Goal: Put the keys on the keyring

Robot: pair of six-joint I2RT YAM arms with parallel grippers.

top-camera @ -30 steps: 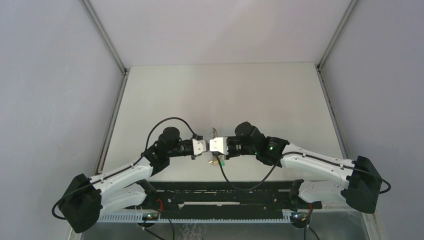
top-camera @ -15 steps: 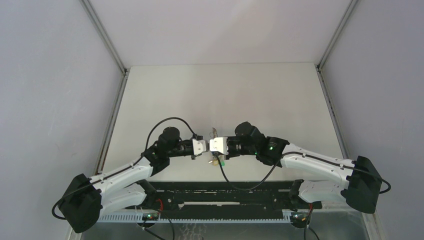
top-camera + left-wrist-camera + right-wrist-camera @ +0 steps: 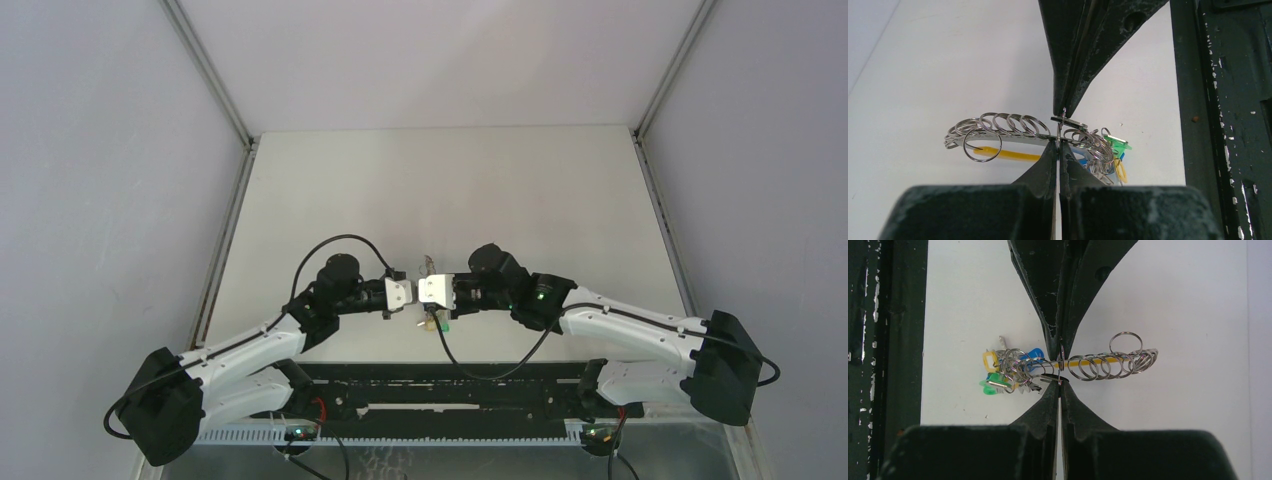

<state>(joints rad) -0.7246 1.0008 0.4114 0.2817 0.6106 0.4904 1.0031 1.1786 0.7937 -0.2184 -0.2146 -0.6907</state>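
Two sets of fingers (image 3: 1043, 166) tight on keyring (image 3: 1008, 154)

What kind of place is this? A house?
Probably not a house; it looks like a robot test booth. Bare grey walls box in a plain white table, and two robot arms sit on a black rail at its edge.

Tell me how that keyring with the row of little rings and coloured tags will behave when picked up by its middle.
The keyring probably hangs unevenly: the coloured tags bunch at one end, so that end likely sags. The loose small rings may well slide along the yellow band. Thin smooth metal looks slippery in a pinch.
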